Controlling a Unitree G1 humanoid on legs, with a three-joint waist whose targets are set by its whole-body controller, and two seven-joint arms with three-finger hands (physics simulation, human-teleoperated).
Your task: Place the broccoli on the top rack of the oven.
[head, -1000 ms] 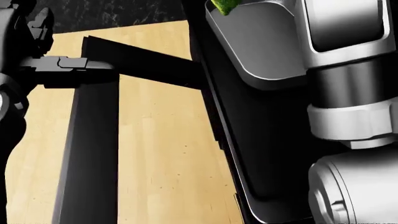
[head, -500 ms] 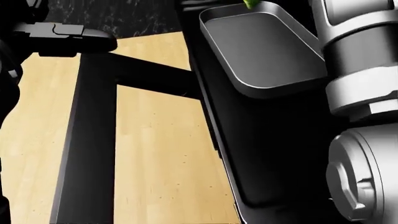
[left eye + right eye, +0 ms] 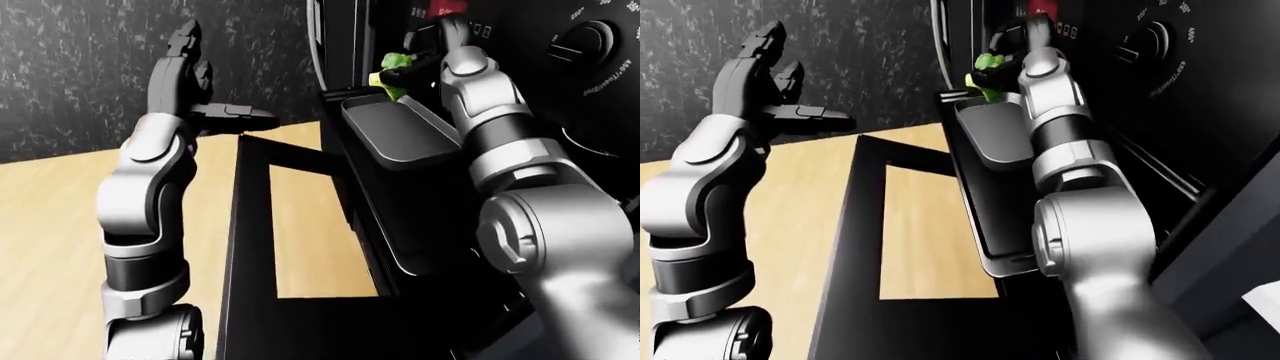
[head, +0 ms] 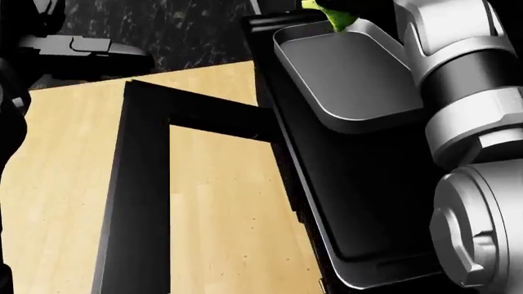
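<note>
The green broccoli (image 3: 392, 71) is held in my right hand (image 3: 412, 64), whose dark fingers close round it just above the far end of a grey metal tray (image 3: 390, 131). The tray rests on a pulled-out oven rack (image 4: 360, 245) inside the open oven. The broccoli also shows at the top of the head view (image 4: 333, 15) and in the right-eye view (image 3: 987, 71). My left hand (image 3: 195, 82) is raised at the left, fingers spread and empty, above the open oven door (image 3: 250, 247).
The black oven door (image 4: 135, 202) hangs open and flat, with a glass window showing the wooden floor (image 4: 221, 202). The oven's control panel with a knob (image 3: 585, 41) fills the upper right. A dark speckled wall (image 3: 80, 67) stands at the left.
The whole picture has shifted, so the camera has moved. The tray and broccoli now sit a little lower and to the right in the head view. My right arm has reached further toward the oven.
</note>
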